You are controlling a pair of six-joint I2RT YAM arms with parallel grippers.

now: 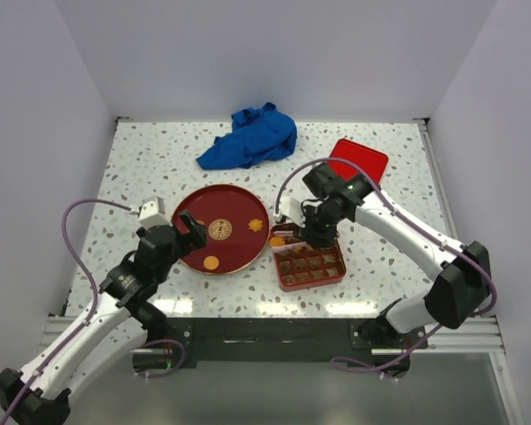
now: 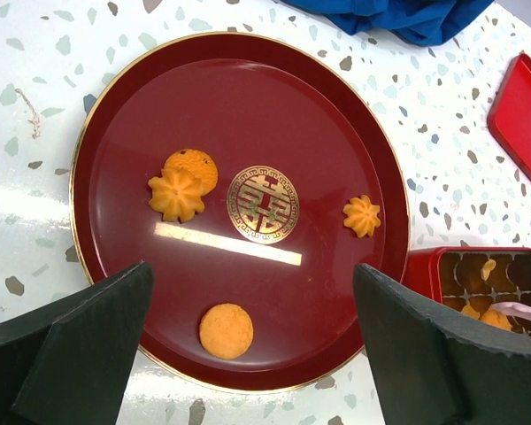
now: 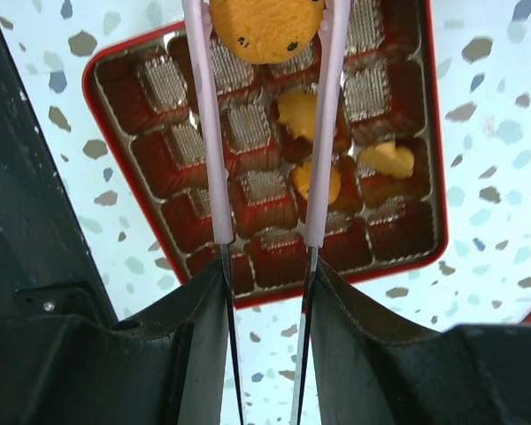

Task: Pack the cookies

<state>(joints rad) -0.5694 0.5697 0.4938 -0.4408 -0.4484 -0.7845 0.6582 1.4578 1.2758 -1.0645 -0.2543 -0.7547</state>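
Cookies (image 2: pixel 226 330) partly packed — three sit in compartments of the red box (image 3: pixel 155 84), four wait on the plate (image 2: pixel 248 106), one hangs over the box in tongs (image 3: pixel 205 133) clamped by the right gripper (image 3: pixel 267 274) — left gripper (image 2: pixel 254 266) wide open above the plate.

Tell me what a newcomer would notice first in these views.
The dark red plate with its gold emblem sits left of centre on the table, four cookies on it and the open left gripper over its left rim. Beside it, the right gripper holds pink tongs pinching a speckled cookie over the red compartment box, where three cookies already lie. A blue cloth is crumpled at the back.
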